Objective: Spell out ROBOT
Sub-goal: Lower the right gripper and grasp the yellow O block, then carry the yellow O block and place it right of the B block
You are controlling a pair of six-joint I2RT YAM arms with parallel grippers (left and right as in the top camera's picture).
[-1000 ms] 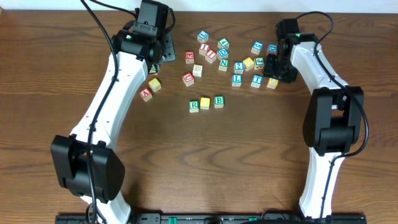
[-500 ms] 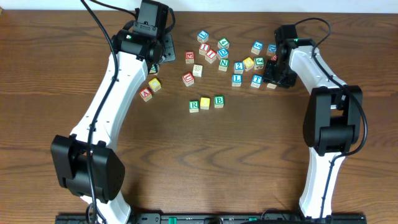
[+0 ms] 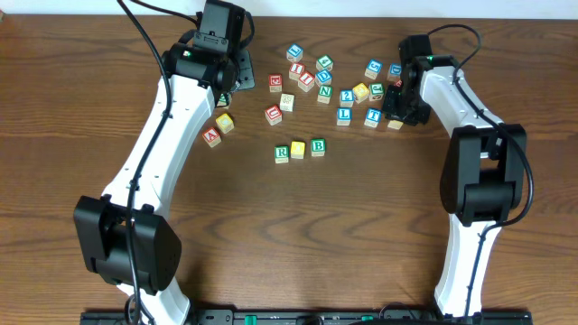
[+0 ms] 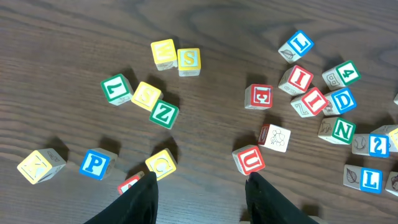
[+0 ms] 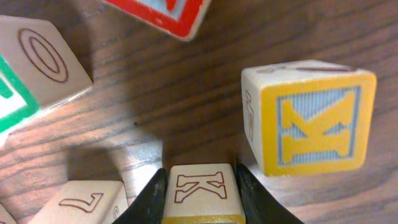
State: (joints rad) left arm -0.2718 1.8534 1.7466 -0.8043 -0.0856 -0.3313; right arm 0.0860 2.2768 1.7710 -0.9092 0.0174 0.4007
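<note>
While clamping the right gripper (image 5: 199, 180) on both sides of a yellow-edged cube (image 5: 200, 194) with an outlined K on its flank, just beside a yellow K cube (image 5: 311, 118), holds the left gripper (image 4: 200, 180) spread and empty above scattered blocks. Shows R cube (image 3: 282, 153), yellow-topped cube (image 3: 298, 150) and B cube (image 3: 318, 146) side by side mid-table, with T cube (image 3: 373, 116) well apart in the right-hand cluster.

A dark wood-grain surface (image 3: 361, 226) carries scattered alphabet cubes (image 3: 307, 79). At centre frame, a green R cube (image 3: 282, 153), a yellow-topped cube (image 3: 298, 150) and a green B cube (image 3: 318, 146) sit side by side in a row. A red A cube (image 3: 211, 136) lies to their left, while a blue T cube (image 3: 373, 116) sits in the upper-right cluster.
</note>
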